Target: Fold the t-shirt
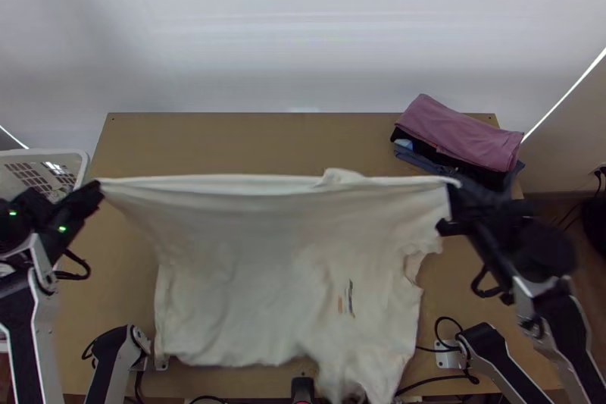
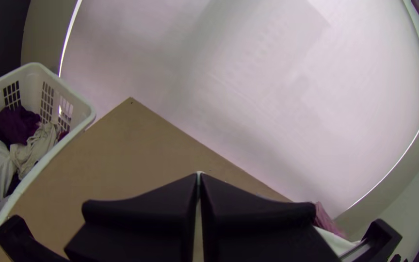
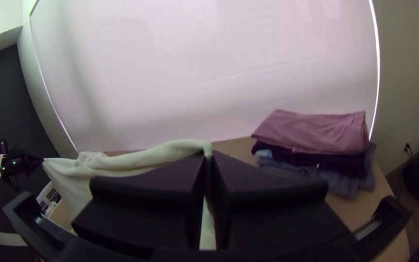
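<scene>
The cream t-shirt (image 1: 250,252) hangs stretched between both grippers, its upper edge pulled nearly straight and its lower part reaching down to the table's near edge. My left gripper (image 1: 101,186) is shut on one upper corner; in the left wrist view, a bit of cloth shows between the fingertips of the left gripper (image 2: 199,175). My right gripper (image 1: 453,190) holds the opposite upper corner. In the right wrist view, the right gripper (image 3: 208,154) is shut on the t-shirt (image 3: 156,154), whose edge runs off toward the other arm.
A folded stack with a mauve cloth (image 1: 458,135) on top lies at the table's far right corner. A white basket (image 2: 81,104) holding loose clothes stands beyond the left edge of the wooden table (image 1: 250,139). Black cables lie near the arm bases.
</scene>
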You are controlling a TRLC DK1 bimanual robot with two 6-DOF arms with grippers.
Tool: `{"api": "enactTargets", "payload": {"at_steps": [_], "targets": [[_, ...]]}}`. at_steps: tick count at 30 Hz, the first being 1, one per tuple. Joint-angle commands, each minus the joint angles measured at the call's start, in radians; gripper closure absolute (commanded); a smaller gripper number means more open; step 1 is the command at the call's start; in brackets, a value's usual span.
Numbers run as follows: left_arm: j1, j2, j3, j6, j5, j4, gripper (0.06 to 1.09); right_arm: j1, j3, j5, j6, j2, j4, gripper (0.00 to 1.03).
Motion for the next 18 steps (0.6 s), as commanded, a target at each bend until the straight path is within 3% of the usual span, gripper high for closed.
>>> {"api": "enactTargets", "payload": {"at_steps": [1,6,12,18], "targets": [[-0.043,0.077,-0.055,0.026,-0.046,0.132,1.05,-0.065,-0.054,-0.029,0.057,0.097,0.117,1.00],[-0.072,0.287,-0.015,0.028,-0.066,0.221,1.05,-0.169,-0.003,-0.078,0.089,0.378,0.218,1.00],[-0.118,0.551,0.134,0.028,-0.117,0.242,1.05,-0.228,0.199,-0.087,0.099,0.697,0.209,1.00],[-0.173,0.838,0.411,0.063,-0.169,0.069,1.05,-0.234,0.417,-0.092,0.103,0.919,0.114,1.00]]}}
